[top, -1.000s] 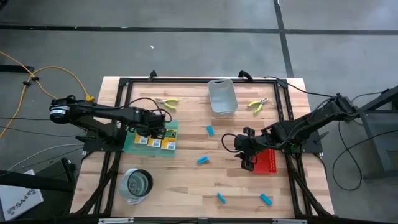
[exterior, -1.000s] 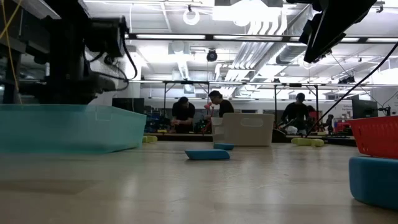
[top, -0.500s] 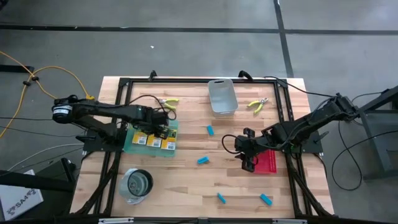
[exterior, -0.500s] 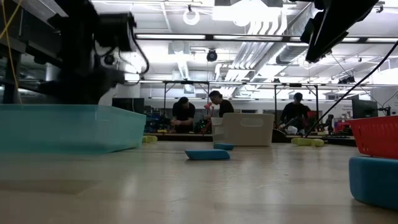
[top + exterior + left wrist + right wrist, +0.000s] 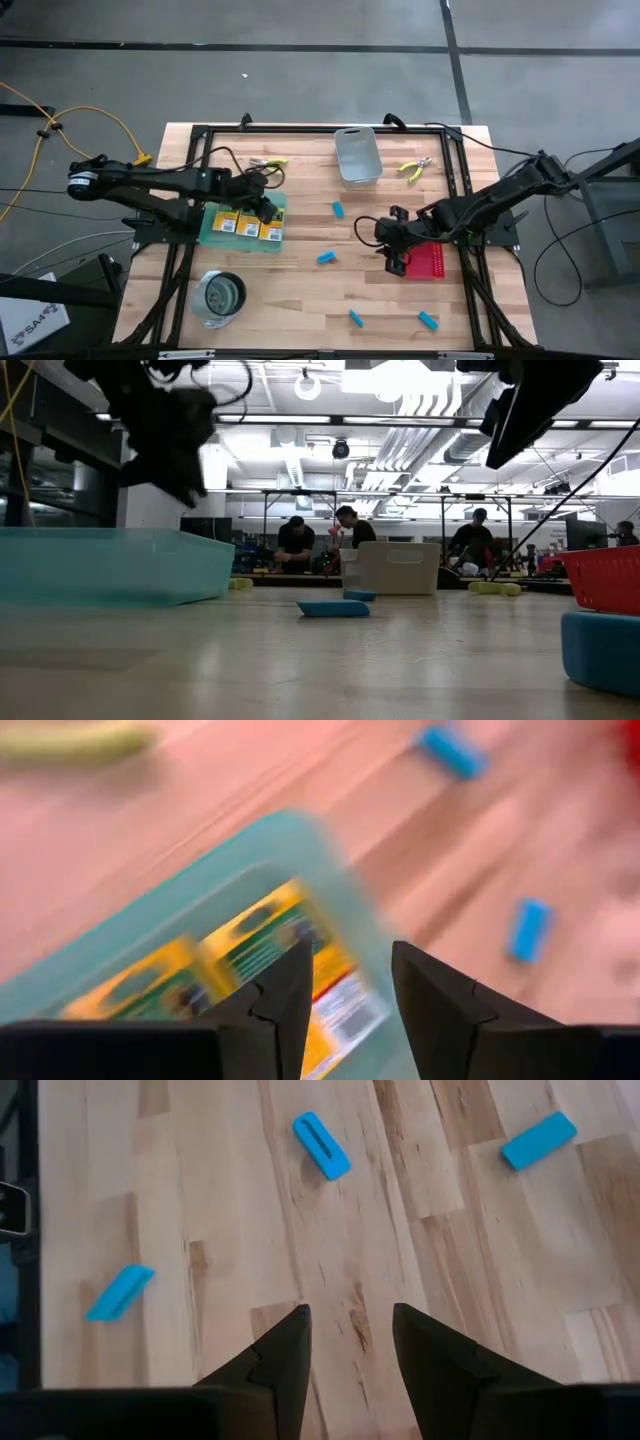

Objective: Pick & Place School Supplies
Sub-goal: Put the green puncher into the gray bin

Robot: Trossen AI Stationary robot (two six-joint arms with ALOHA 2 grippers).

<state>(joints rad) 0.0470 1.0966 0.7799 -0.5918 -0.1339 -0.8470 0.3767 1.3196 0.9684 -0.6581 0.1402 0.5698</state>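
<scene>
Three yellow-and-green crayon boxes (image 5: pixel 246 227) are laid side by side in a row in the green bin (image 5: pixel 213 233), on the left half of the table (image 5: pixel 300 290). The left gripper (image 5: pixel 262 203) is held above the green bin's far right corner, over the rightmost box of the row; its fingers (image 5: pixel 285 995) are parted by a narrow gap, nothing is held between them, and one crayon box (image 5: pixel 300 970) is seen directly below that gap.

Four light-blue blocks are spread over the bare wood: one (image 5: pixel 338 209) near the middle, one (image 5: pixel 326 258) nearer the front, one (image 5: pixel 356 318) and one (image 5: pixel 428 321) close to the front edge. The right gripper (image 5: pixel 396 243) is poised at the inner end of the red tray (image 5: pixel 430 262), pointing toward the table's centre; its fingers (image 5: pixel 285 1350) are likewise slightly spread and empty, with only wood between them. Three blocks are shown beyond it, none touched.

Two plier-like tools with yellow-green handles are placed at the far side: one (image 5: pixel 268 163) beyond the left gripper, one (image 5: pixel 414 168) to the right of the grey bin (image 5: pixel 357 155).

A round metal cup (image 5: pixel 220 296) is stood at the front left, apart from the green bin.

In the low view, people (image 5: pixel 294 541) are seen at benches in the room behind.
</scene>
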